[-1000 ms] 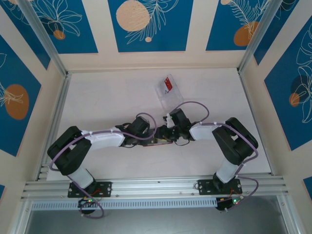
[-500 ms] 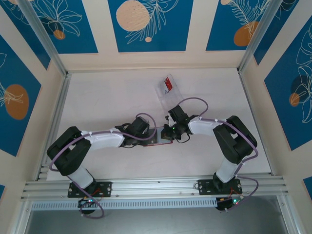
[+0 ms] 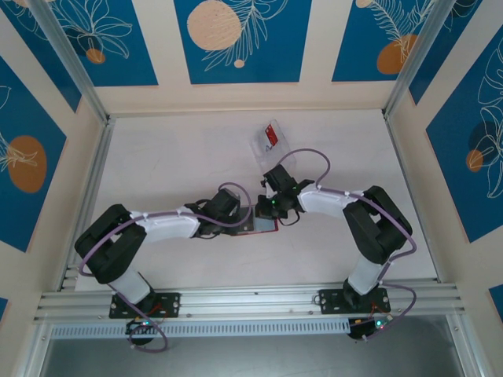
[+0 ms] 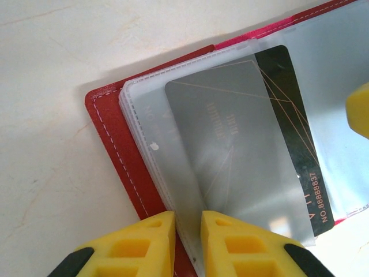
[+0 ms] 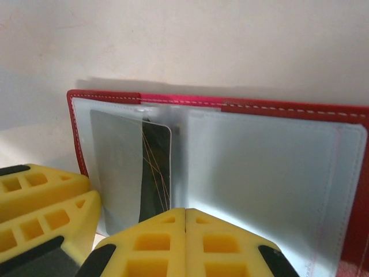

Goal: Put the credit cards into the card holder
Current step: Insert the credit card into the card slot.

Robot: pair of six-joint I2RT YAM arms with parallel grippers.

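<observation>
Card holder (image 4: 109, 150), one, lies open on the white surface (image 4: 46, 86), with a single black card (image 4: 285, 98) tucked partway under its clear sleeve. Left jaws sit part open at the holder's edge by the sleeves. Right jaws, nearly shut, seem to pinch the clear sleeve of its open pocket. Farther back, a clear tray (image 3: 263, 155) holds one red card (image 3: 273, 135).
</observation>
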